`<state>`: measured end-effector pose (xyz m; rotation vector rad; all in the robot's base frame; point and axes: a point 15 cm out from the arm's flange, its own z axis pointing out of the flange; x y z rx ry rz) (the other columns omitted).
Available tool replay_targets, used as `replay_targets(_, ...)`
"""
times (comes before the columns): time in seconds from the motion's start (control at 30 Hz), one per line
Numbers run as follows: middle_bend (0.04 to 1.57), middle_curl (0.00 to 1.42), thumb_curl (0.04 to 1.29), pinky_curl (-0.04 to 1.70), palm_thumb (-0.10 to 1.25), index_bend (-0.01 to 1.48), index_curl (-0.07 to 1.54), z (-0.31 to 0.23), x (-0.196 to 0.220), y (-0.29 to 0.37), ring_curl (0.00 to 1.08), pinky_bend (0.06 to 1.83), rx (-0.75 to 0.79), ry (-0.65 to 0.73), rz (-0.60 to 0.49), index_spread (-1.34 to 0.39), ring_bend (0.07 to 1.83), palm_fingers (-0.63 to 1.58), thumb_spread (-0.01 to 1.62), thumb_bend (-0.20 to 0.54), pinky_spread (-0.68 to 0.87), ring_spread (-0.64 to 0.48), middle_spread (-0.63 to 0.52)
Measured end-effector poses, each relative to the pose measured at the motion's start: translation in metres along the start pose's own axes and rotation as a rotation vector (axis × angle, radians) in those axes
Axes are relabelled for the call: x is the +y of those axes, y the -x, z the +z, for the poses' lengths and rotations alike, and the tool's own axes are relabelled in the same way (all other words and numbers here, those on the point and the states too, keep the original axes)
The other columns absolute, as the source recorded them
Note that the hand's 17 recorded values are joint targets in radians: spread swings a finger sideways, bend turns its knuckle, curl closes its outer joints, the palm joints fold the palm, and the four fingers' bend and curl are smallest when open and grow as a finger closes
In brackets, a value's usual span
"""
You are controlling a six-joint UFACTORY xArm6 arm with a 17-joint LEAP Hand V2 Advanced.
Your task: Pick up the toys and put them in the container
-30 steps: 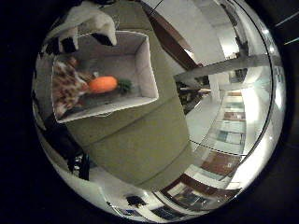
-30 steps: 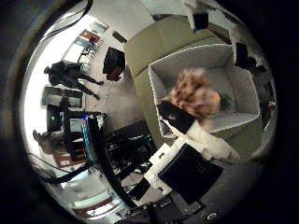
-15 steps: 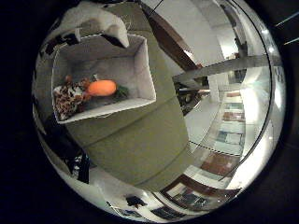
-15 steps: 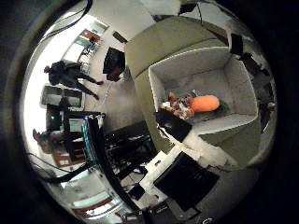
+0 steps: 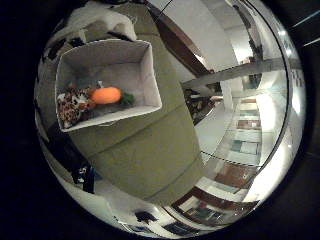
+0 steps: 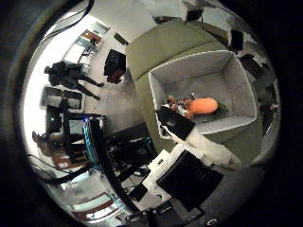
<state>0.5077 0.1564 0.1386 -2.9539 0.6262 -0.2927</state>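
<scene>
Hovering over white fabric box (image 5: 148,75) on olive cushion (image 5: 150,155), hand (image 6: 199,146) looks empty w/ fingers relaxed; orange carrot plush (image 5: 105,95) + spotted plush (image 5: 70,104) lie inside, risk: descending fingers snag box rim, tipping it.
</scene>
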Motion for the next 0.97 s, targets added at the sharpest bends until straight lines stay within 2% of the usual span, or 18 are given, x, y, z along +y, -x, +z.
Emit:
replay_targets(0.17,0.69,0.52,0.31,0.56,0.58,0.33,0.46,-0.021,0.023,-0.029,0.44,0.97,0.040,-0.012,0.024,-0.39,1.10,0.43,1.06,-0.024,-0.07,-0.12,-0.08)
replay_targets(0.3,0.67,0.52,0.31,0.55,0.58,0.34,0.46,-0.034,0.057,-0.055,0.43,1.00,0.060,-0.003,0.065,-0.41,1.07,0.42,1.06,-0.023,-0.18,-0.22,-0.15)
replay_targets(0.47,0.67,0.52,0.31,0.54,0.58,0.34,0.47,-0.044,0.117,-0.089,0.43,1.00,0.081,0.021,0.134,-0.44,1.06,0.43,1.06,-0.023,-0.23,-0.26,-0.20)
replay_targets(0.77,0.65,0.53,0.31,0.53,0.59,0.33,0.47,-0.048,0.239,-0.133,0.44,1.01,0.098,0.075,0.258,-0.46,1.05,0.43,1.07,-0.022,-0.25,-0.28,-0.23)
replay_targets(0.97,0.65,0.53,0.31,0.51,0.59,0.33,0.47,-0.044,0.298,-0.171,0.44,1.02,0.120,0.098,0.329,-0.47,1.04,0.44,1.07,-0.023,-0.25,-0.28,-0.23)
